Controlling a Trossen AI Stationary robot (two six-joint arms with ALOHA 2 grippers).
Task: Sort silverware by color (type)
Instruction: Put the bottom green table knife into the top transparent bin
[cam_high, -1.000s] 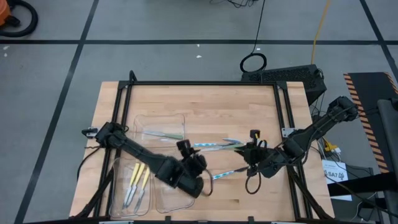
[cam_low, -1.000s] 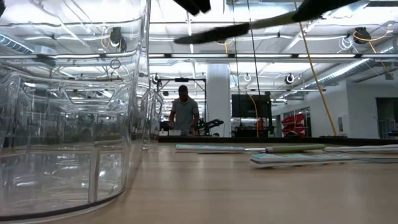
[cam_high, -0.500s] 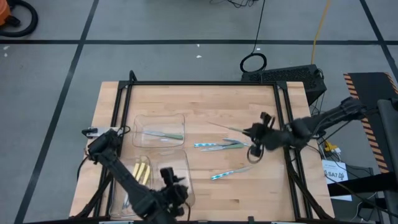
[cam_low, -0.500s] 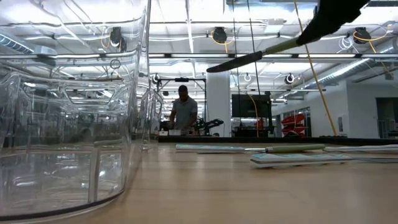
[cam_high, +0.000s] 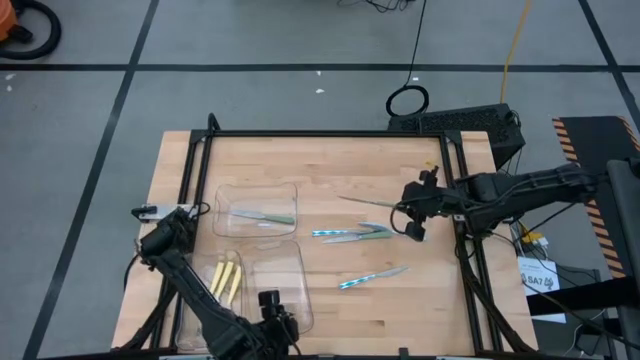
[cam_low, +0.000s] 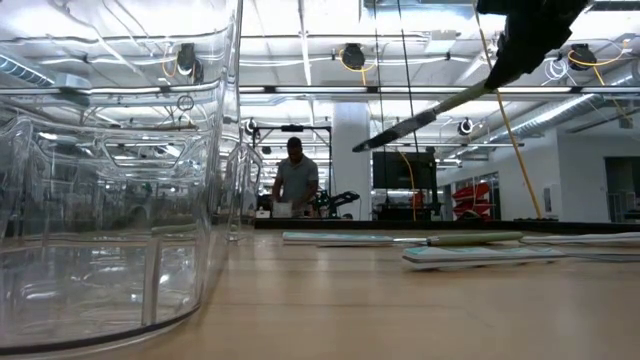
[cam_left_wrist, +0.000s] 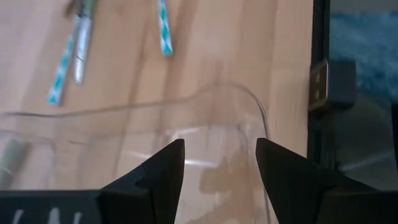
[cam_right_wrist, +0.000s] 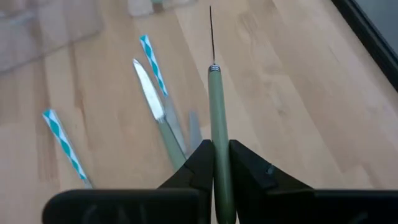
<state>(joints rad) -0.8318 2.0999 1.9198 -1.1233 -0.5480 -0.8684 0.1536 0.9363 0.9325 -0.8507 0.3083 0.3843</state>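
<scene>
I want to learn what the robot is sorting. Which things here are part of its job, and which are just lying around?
Part of the job:
- green-handled knife, gripped by the right tool
- green utensil in the far tray
- yellow utensils
- blue-striped utensils loose on the table
- left tool, open over the near tray

Just lying around:
- cable loop on the floor
- person in the room behind

The left gripper (cam_high: 268, 300) has been withdrawn from the table's middle toward 6 o'clock, past the clear trays (cam_high: 276, 287), and its fingers (cam_left_wrist: 163, 169) are now spread over a tray's rim. The right gripper (cam_high: 411, 212), clamped on a green-handled knife (cam_high: 372, 204), has been carried level toward 2 o'clock, the blade pointing toward 9 o'clock.
</scene>
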